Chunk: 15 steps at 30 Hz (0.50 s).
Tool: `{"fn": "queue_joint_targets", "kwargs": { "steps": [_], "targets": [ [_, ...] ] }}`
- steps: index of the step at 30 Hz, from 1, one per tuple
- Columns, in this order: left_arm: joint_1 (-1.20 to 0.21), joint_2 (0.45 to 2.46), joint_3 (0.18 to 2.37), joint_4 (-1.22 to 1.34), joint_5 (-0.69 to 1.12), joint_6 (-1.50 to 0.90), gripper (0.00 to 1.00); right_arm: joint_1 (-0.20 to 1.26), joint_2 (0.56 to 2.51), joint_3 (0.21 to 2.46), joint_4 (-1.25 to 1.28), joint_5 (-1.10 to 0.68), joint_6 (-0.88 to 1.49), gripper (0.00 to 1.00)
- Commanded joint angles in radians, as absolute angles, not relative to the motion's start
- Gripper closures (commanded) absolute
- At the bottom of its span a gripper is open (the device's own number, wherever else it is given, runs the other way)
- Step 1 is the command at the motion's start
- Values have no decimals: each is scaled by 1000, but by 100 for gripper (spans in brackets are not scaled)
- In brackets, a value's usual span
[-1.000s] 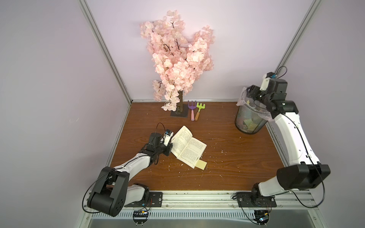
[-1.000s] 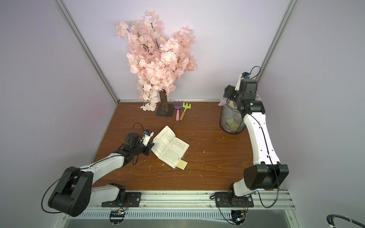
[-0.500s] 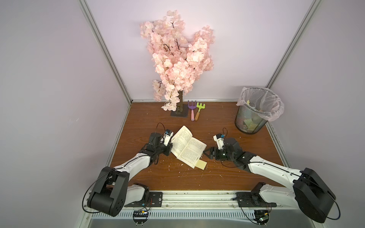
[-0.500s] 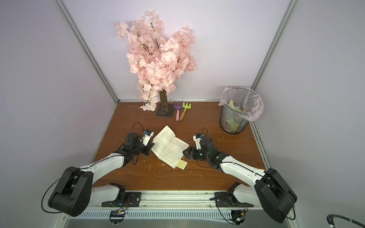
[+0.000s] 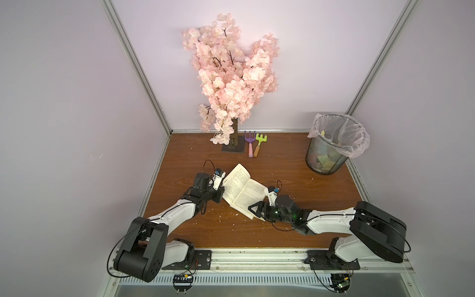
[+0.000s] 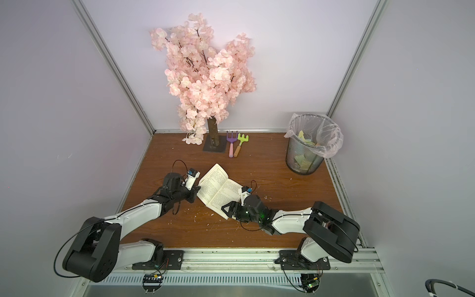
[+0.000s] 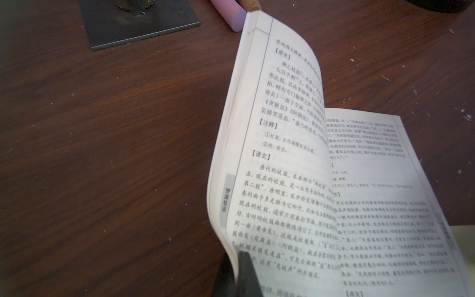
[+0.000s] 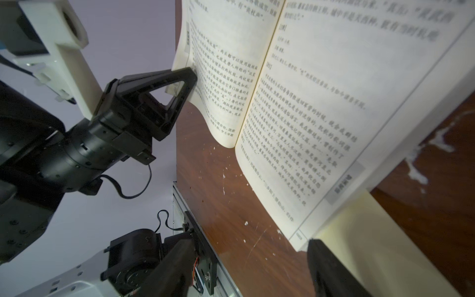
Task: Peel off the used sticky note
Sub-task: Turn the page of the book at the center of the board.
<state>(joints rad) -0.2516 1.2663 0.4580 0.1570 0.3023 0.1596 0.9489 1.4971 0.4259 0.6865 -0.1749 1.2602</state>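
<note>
Left fingers [image 8: 189,75] clamped on the lifted left-page edge of an open book [image 5: 241,190]. Right fingers [image 8: 326,264] spread apart, one tip at the corner of a pale yellow sticky note [image 8: 372,231]. Note flat on the desk [image 5: 282,167], poking rightward from under the book's near corner. Seen from the wrists only, covered in both top views. Wire waste bin [image 5: 323,162] well apart.

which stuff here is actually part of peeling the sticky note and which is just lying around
Job: open book, held at a page edge by the shut left pincer; pale yellow sticky note at its near corner; open right pincer beside it; waste bin holding paper scraps.
Lying about: pink blossom tree; purple toy rake; green toy rake.
</note>
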Motion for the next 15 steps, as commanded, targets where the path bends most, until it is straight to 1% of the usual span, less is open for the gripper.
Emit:
{"fn": "queue_joint_targets", "kwargs": {
  "steps": [1, 9, 15],
  "targets": [
    [-242, 1258, 447, 115, 295, 158, 98, 953, 1519, 417, 812, -138, 1334, 28],
    [-242, 1254, 446, 115, 300, 159, 98, 951, 1520, 414, 773, -91, 1368, 29],
    [-242, 1246, 445, 113, 302, 158, 98, 951, 1547, 402, 815, -93, 1404, 29]
  ]
}}
